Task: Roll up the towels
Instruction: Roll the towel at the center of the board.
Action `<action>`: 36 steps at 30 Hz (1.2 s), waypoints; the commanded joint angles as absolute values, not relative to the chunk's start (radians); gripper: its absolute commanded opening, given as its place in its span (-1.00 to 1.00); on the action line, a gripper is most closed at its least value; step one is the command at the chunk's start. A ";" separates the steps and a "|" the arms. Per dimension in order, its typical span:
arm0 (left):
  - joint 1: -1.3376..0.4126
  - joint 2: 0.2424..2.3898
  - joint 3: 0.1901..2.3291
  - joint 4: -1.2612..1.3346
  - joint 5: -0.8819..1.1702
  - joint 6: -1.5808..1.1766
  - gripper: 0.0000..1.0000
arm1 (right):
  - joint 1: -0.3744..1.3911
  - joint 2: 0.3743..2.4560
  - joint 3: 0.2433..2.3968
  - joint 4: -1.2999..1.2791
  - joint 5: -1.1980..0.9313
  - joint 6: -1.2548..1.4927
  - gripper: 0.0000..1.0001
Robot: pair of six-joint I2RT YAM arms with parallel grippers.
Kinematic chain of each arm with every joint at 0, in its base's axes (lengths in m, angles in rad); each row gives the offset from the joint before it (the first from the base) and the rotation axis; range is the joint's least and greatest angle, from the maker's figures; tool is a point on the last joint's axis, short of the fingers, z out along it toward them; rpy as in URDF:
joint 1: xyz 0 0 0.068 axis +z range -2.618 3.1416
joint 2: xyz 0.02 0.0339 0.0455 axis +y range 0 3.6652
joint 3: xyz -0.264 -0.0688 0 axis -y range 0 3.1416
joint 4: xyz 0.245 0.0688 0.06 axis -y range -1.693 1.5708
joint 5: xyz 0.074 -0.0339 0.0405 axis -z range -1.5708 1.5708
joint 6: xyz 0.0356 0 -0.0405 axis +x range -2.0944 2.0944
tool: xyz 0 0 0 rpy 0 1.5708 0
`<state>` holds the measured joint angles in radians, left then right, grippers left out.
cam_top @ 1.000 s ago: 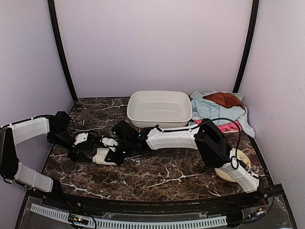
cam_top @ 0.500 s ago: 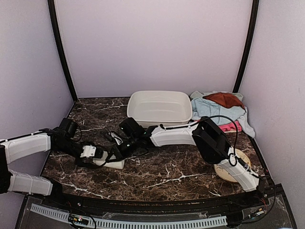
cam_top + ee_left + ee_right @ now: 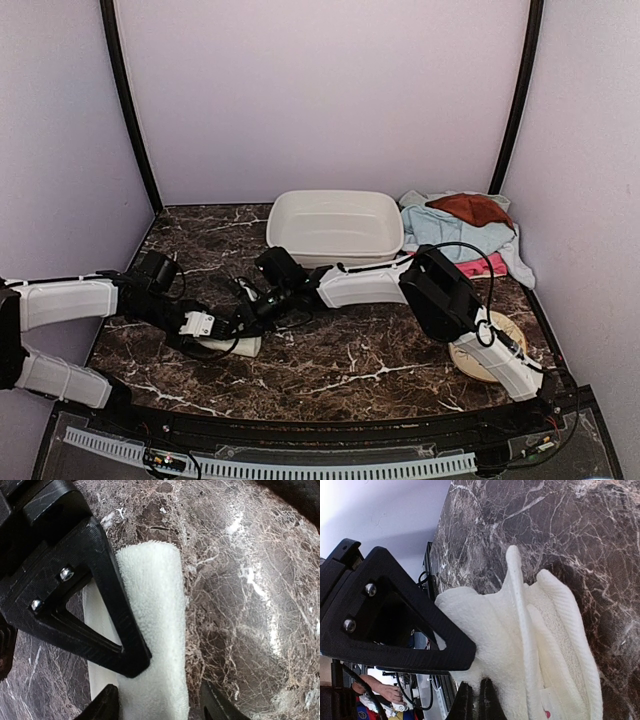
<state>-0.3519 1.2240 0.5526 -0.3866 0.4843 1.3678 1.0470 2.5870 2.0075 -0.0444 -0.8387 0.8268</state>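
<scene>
Tabletop [image 3: 350,375] is dark veined marble. Near right, a round beige disc [image 3: 512,332] lies partly under the right arm. Left of centre, the cream-white towel [image 3: 155,605] lies on the marble, one part wound into a roll and the rest in loose folds. The left gripper [image 3: 159,707] straddles the roll with its jaws spread, and marble shows between one fingertip and the cloth. The right gripper [image 3: 474,700] is clenched on a fold of the same towel. Farther back stands a white basin [image 3: 330,252]. Far right, a rust-brown towel [image 3: 470,208] tops a light blue towel [image 3: 440,232] and a pink towel [image 3: 482,266].
</scene>
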 commanded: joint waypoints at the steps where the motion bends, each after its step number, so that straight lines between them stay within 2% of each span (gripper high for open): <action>1: -0.365 1.182 0.555 -0.454 0.492 1.328 0.14 | 1.043 2.650 1.977 -0.123 -0.830 0.877 -1.00; 8: -0.388 1.274 0.524 -0.381 0.402 1.292 -0.03 | 1.042 2.641 1.960 -0.062 -0.836 0.922 -1.00; 16: -0.388 1.403 0.563 -0.334 0.346 1.238 -0.20 | 1.024 2.581 1.858 0.057 -0.847 0.978 -0.83; 17: -0.388 1.416 0.563 -0.336 0.343 1.233 -0.26 | 1.020 2.573 1.843 0.080 -0.853 0.988 -0.81; 19: -0.387 1.445 0.576 -0.367 0.338 1.227 -0.59 | 1.007 2.547 1.809 0.114 -0.852 0.990 -0.71; 21: -0.383 1.466 0.597 -0.418 0.360 1.207 -0.80 | 0.984 2.498 1.767 0.124 -0.836 0.959 -0.25; 23: -0.371 1.472 0.622 -0.480 0.413 1.192 -0.89 | 0.951 2.440 1.719 0.097 -0.797 0.908 0.23; 24: -0.369 1.471 0.630 -0.501 0.433 1.181 -0.92 | 0.934 2.411 1.691 0.088 -0.779 0.887 0.81; 25: -0.366 1.472 0.638 -0.523 0.451 1.176 -0.94 | 0.916 2.377 1.664 0.068 -0.752 0.857 0.99; 29: -0.360 1.491 0.684 -0.611 0.511 1.158 -0.95 | 0.871 2.237 1.594 -0.089 -0.570 0.661 1.00; 32: -0.357 1.511 0.708 -0.650 0.538 1.158 -0.95 | 0.860 2.115 1.528 -0.145 -0.348 0.532 1.00; 36: -0.353 1.560 0.743 -0.719 0.559 1.175 -0.95 | 0.918 1.833 1.291 0.073 -0.073 0.261 1.00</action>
<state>-0.3561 1.5040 0.7372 -0.5171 0.5430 1.1812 0.8455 2.0960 1.4567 -0.0769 -0.3962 0.5697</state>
